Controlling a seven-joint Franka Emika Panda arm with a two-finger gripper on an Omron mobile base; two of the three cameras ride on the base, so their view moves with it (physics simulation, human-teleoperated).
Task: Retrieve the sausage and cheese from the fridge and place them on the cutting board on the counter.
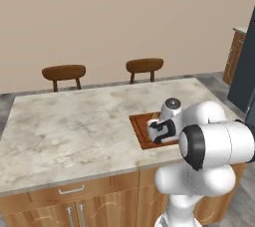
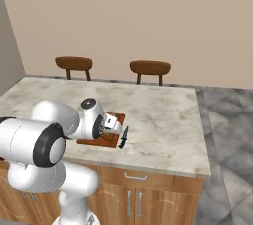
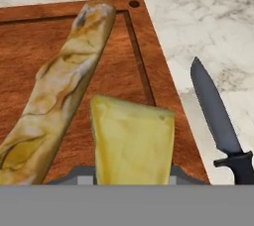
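While clamped in the end effector [image 3: 133,183], the cheese [image 3: 133,143] shows a pale yellow, flat-faced wedge.

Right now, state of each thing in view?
end effector: shut on cheese, over the board
cheese: held, above the cutting board
cutting board: flat on counter, baguette on it
baguette: lying diagonally on board
knife: flat on counter, beside board
stools: upright behind counter

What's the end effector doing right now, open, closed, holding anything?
End effector: closed on the cheese, held over the cutting board beside the baguette.
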